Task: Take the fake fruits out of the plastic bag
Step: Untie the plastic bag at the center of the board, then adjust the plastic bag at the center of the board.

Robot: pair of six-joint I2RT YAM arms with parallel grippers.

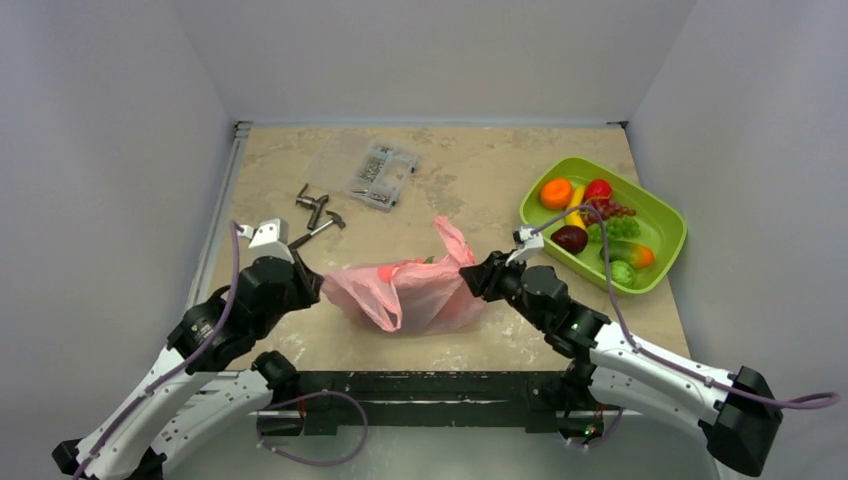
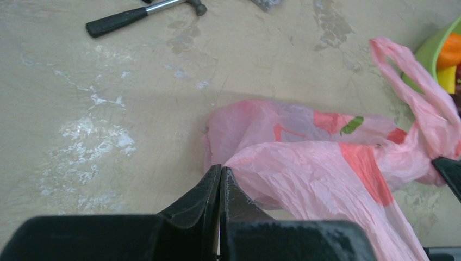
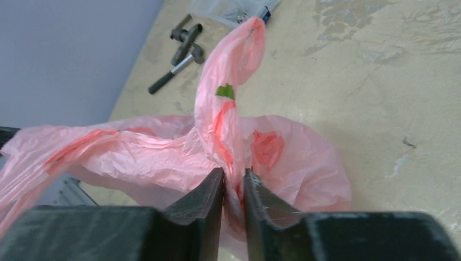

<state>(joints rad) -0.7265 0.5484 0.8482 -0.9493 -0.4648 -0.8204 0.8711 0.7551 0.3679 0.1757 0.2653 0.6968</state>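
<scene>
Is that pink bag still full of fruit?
Looks empty: the plastic bag hangs crumpled between the claws, while the fake fruits sit in the green tray.

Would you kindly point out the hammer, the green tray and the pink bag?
hammer [image 2: 142, 13]: left wrist view, on its handle.
green tray [image 1: 668, 222]: top view, bare floor.
pink bag [image 3: 141, 157]: right wrist view, crinkled film.

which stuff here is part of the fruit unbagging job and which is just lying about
Part of the job:
- plastic bag, held between left claw and right claw
- fake fruits, lying in the green tray

Lying about:
- hammer
- clear box of screws
- dark metal parts
</scene>
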